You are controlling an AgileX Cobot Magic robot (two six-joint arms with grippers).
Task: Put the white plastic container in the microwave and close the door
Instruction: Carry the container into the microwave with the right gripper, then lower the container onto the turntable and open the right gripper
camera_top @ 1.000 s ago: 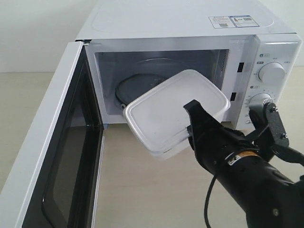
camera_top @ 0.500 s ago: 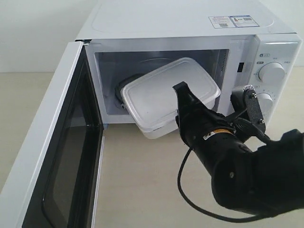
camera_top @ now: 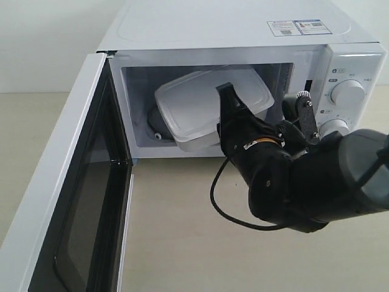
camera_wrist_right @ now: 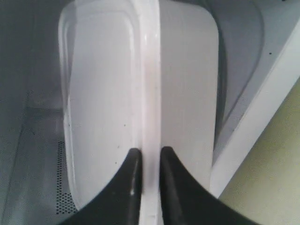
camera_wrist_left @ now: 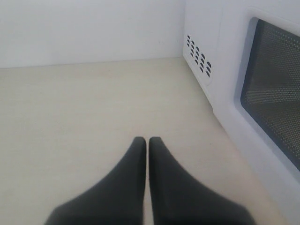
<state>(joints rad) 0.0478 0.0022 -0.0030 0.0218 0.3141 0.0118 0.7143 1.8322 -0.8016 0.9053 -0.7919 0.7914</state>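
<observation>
Right gripper [camera_wrist_right: 146, 161] pinches the container [camera_top: 203, 103] by its rim, tilted, mostly inside the microwave [camera_top: 243, 36]; only the left wrist view shows the left gripper [camera_wrist_left: 148, 145] closed, empty, beside the door [camera_wrist_left: 262, 89]

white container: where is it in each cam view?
Exterior: white plastic container centre, tilted, partly inside the microwave, held by the right tool.
Left wrist: not in it.
Right wrist: container fills the centre, rim pinched in the tool.
Shared landmark: the microwave.
</observation>
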